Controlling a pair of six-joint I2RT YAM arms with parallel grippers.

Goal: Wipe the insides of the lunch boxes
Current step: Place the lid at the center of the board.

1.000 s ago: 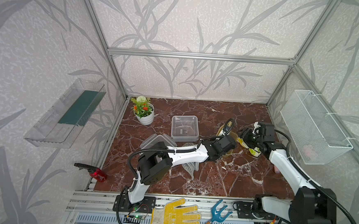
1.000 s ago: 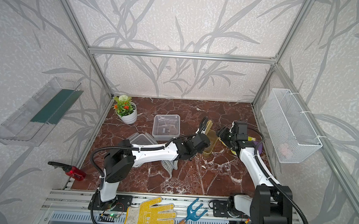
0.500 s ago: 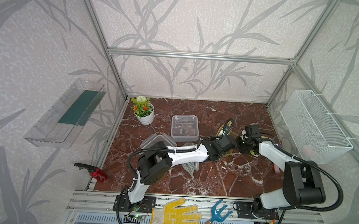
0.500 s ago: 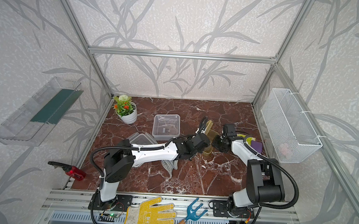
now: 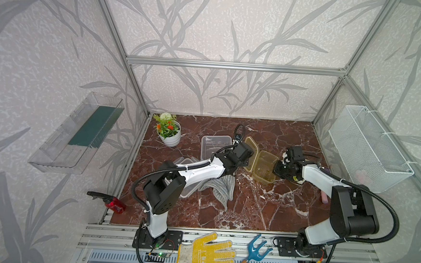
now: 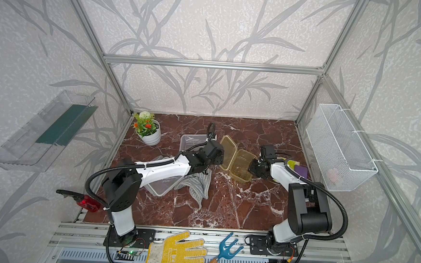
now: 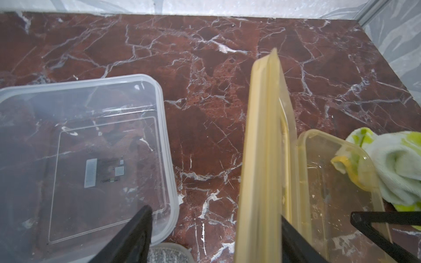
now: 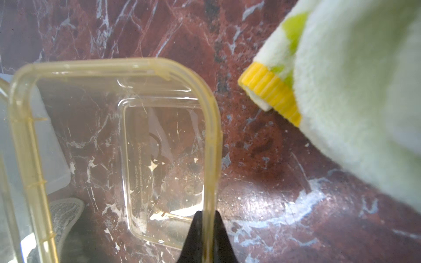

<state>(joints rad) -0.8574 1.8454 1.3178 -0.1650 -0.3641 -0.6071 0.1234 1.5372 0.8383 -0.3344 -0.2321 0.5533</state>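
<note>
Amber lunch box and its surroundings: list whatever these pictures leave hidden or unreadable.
- amber lunch box: embossed print on its floor, right wrist view, too faint to read.
- clear lunch box: sticker text, left wrist view, too blurred.
- clear lunch box: both top views, largely hidden under the left arm.
- pink thing in the mesh basket: both top views, too small, veiled by mesh.
</note>
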